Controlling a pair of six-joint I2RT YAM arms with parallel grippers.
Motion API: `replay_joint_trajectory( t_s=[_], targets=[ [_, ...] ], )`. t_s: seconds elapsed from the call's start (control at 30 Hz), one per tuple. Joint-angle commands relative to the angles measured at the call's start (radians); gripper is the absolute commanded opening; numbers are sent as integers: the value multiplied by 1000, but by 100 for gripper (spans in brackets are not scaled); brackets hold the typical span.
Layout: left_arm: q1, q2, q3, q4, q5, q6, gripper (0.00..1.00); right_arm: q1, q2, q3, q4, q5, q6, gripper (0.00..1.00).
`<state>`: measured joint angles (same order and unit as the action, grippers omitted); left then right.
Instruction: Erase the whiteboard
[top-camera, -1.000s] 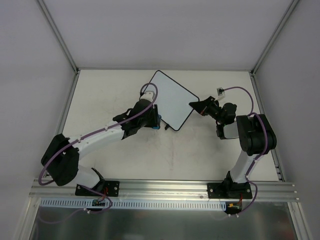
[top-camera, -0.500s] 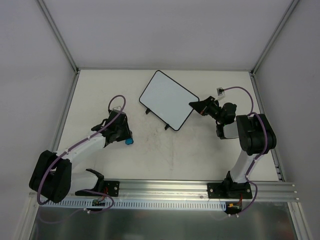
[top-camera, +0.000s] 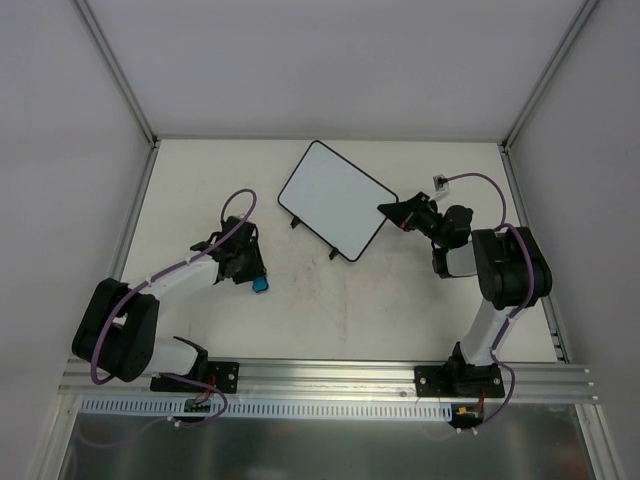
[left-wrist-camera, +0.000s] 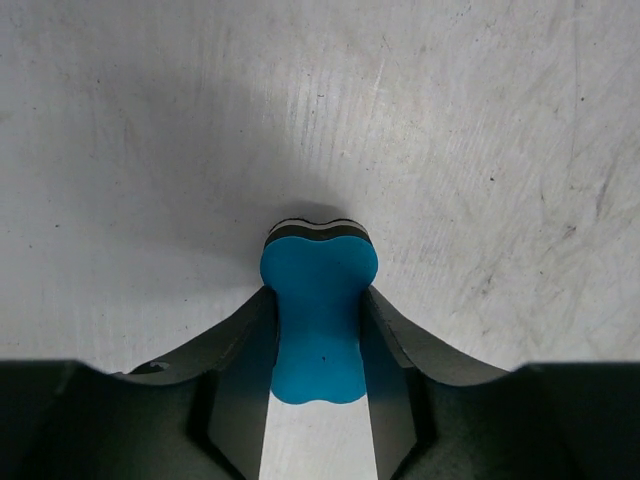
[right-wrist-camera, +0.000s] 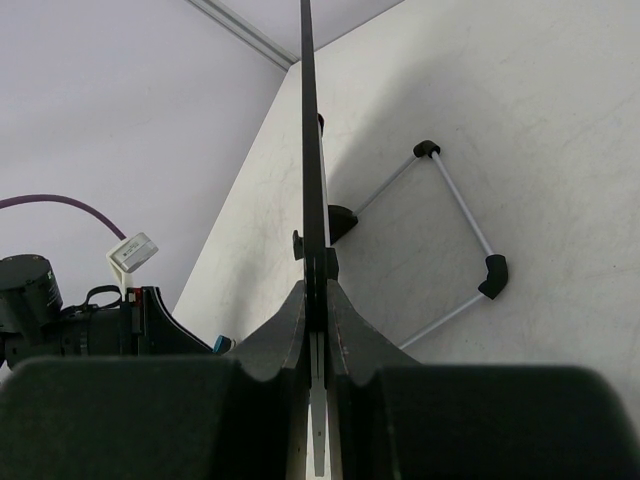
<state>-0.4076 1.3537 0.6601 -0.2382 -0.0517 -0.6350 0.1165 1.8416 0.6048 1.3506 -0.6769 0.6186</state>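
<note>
Over table (top-camera: 400, 300), blue eraser (left-wrist-camera: 318, 350) tight within left claw (left-wrist-camera: 317, 292), whiteboard (top-camera: 335, 198) edge tight within right claw (right-wrist-camera: 315, 288).

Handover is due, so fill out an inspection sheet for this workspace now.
Surface: table pale, scuffed and scratched.
Job's things: whiteboard, no marks seen on its face; blue eraser.
Clutter: nothing seen.
Grippers: left gripper shut on eraser, apart from whiteboard; right gripper shut on whiteboard's right edge.
Cables: purple cables loop along both arms, none across whiteboard.
Surroundings: white walls; metal rail at near edge.
</note>
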Motion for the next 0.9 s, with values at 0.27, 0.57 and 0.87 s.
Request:
replay_joint_trajectory(
  t_s=[0.27,0.57,0.87],
  targets=[
    [12,-53,-5,-16,18,6,52,20,11,21,42,-15,-14,6],
    [12,-113,-68,-1,-5,-25,99,18,15,21,44,-15,-14,13],
    [12,-300,-195,54,-28,-69,99,18,18,23,45,-12,-11,14]
  ],
)
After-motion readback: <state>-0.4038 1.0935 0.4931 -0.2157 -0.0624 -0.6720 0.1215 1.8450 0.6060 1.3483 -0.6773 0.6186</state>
